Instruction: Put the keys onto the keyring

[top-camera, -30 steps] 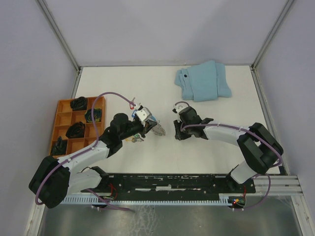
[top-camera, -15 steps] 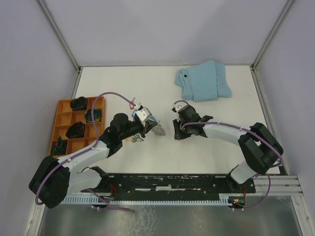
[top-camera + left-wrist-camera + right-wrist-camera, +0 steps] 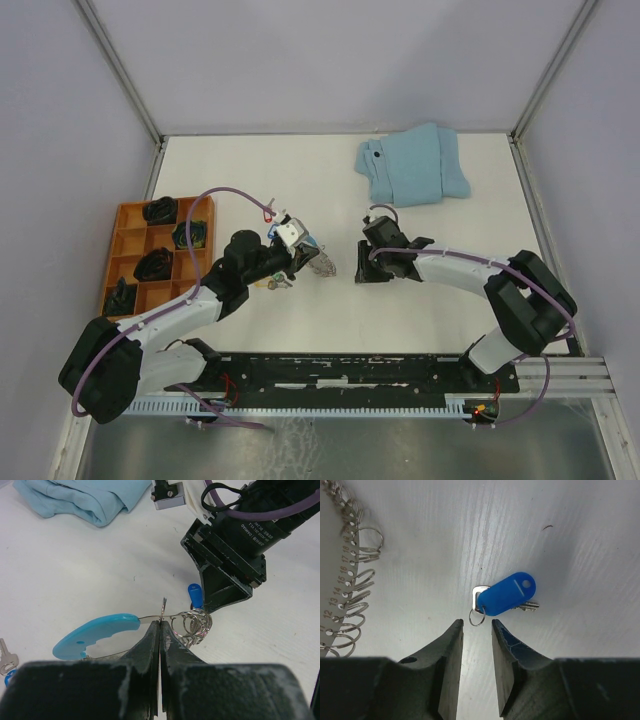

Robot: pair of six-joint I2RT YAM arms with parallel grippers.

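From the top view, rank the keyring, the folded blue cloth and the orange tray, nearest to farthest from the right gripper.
1. The keyring: nearest, just to the left of the right gripper.
2. The folded blue cloth: clearly farther, at the far side, slightly to the right.
3. The orange tray: farthest, away at the left edge.

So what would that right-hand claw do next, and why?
Probably ease the right gripper onto the blue-tagged key and close. Its jaws stand open just short of that key, which lies loose on the table, while the left gripper is shut on the keyring.
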